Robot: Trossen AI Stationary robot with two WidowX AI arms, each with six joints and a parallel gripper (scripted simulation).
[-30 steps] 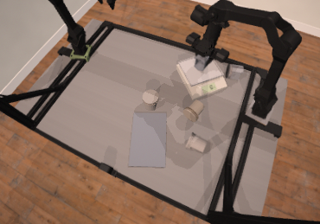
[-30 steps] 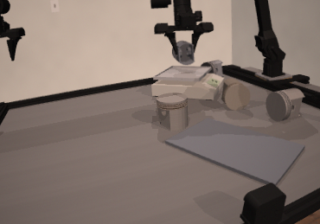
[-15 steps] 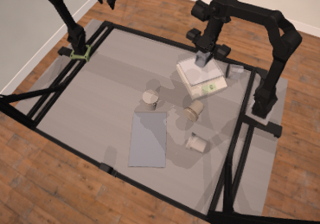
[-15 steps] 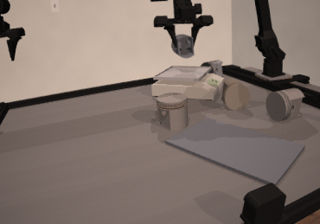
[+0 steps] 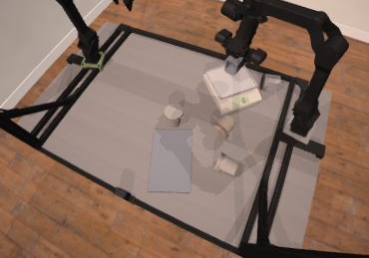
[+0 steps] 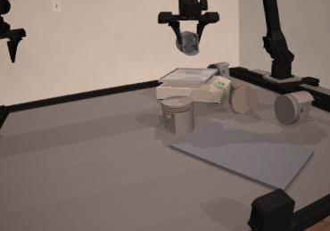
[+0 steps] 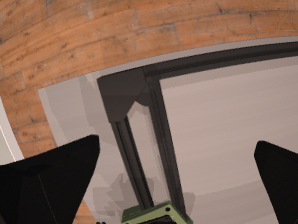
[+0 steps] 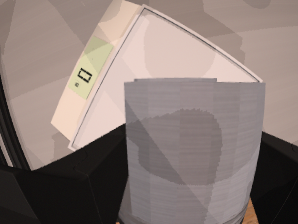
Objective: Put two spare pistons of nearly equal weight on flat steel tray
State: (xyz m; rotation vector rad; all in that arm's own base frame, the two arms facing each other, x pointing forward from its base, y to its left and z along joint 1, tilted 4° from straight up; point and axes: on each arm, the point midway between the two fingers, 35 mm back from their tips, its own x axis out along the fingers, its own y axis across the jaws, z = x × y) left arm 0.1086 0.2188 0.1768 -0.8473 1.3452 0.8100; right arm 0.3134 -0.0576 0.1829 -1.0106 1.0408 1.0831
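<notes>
My right gripper (image 5: 233, 62) (image 6: 188, 37) is shut on a grey piston (image 6: 188, 45) (image 8: 195, 155), holding it in the air above the scale. A piston (image 5: 174, 113) (image 6: 179, 118) stands upright near one end of the flat steel tray (image 5: 171, 165) (image 6: 245, 154). A tan piston (image 5: 224, 127) (image 6: 243, 100) lies on its side between scale and tray. A lighter piston (image 5: 228, 165) (image 6: 294, 108) lies to the tray's right. Another piston (image 5: 271, 82) (image 6: 221, 69) lies beside the scale. The tray lies flat and bears nothing. My left gripper (image 5: 122, 2) (image 7: 181, 147) is open and empty.
The scale (image 5: 217, 99) (image 6: 189, 93) (image 8: 175, 42) shows 0 in the right wrist view, with its pan bare. A black frame (image 5: 175, 42) borders the bench. A black block (image 5: 124, 194) (image 6: 273, 212) sits on the frame near the tray.
</notes>
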